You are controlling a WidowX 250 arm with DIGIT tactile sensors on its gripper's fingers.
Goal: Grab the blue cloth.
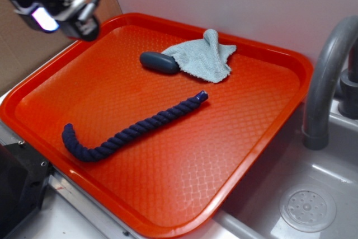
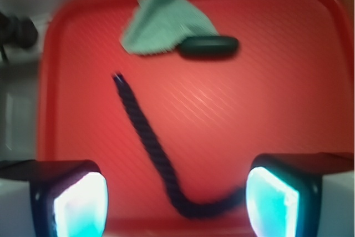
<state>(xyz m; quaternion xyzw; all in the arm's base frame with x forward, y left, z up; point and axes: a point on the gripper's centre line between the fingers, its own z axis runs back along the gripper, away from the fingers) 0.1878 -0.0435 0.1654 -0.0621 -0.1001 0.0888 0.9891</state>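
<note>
While fingers (image 2: 175, 198) gape, blue cloth (image 2: 164, 20) far ahead

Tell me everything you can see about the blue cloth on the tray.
The blue cloth is a small pale blue-grey piece with a fine knit, terry-like texture. It lies crumpled and partly folded, one corner peaked upward, near the far edge of the orange tray. A dark grey oval lump rests against its edge. The navy rope lies apart from it, and nothing holds it.
</note>
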